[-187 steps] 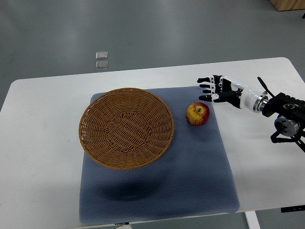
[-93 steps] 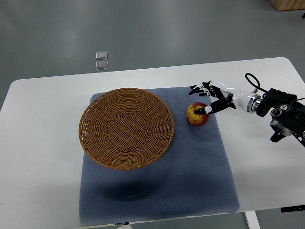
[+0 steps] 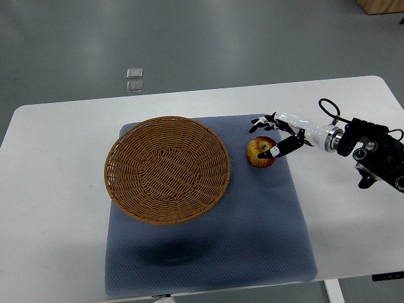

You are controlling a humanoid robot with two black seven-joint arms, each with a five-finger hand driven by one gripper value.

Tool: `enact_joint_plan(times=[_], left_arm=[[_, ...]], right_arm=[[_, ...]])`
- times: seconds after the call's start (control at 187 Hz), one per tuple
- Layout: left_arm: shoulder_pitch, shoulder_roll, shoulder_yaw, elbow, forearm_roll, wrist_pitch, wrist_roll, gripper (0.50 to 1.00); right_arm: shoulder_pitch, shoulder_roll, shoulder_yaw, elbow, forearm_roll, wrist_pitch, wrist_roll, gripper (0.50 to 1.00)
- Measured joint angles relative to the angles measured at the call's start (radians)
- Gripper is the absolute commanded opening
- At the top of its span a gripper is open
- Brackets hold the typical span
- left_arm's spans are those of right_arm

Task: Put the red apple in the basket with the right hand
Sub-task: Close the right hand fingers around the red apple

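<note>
Apple point(image 3: 260, 152), red and round, sits on a blue mat point(image 3: 252, 221) beside the basket point(image 3: 166, 170). The right hand point(image 3: 273, 134) cups it, fingers spread, not yet clamped. Firm, smooth and likely to roll, it needs grasping across its widest part.

A white table point(image 3: 57, 208) with rounded corners stands on a grey floor point(image 3: 208, 38), seen steeply from above. Spread across its middle is a blue-grey mat point(image 3: 252, 240), the one thing lying directly on the tabletop, its near edge reaching almost to the table's front edge. On the mat rest a round wicker basket point(image 3: 167, 169), toward the left, and a red apple point(image 3: 260, 152) just beside it to the right, the two apart. Bare white surface shows on both sides of the mat and behind it
</note>
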Motion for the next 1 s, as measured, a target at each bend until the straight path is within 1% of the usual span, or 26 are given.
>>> enact_joint_plan(times=[0.172,0.638,0.863,1.002], left_arm=[[0.000,0.000,0.000,0.000,0.000,0.000,0.000,1.000],[0.001,0.000,0.000,0.000,0.000,0.000,0.000,1.000],[0.000,0.000,0.000,0.000,0.000,0.000,0.000,1.000],[0.000,0.000,0.000,0.000,0.000,0.000,0.000,1.000]], right_arm=[[0.001,-0.003,-0.016,0.003,-0.001,0.003,0.000,0.909],[0.001,-0.003,-0.018,0.055,0.000,0.022,0.001,0.909],[0.000,-0.010,-0.039,0.054,-0.023,0.009,0.001,0.909],[0.000,-0.012,-0.049,0.047,-0.038,-0.011,0.000,0.909]])
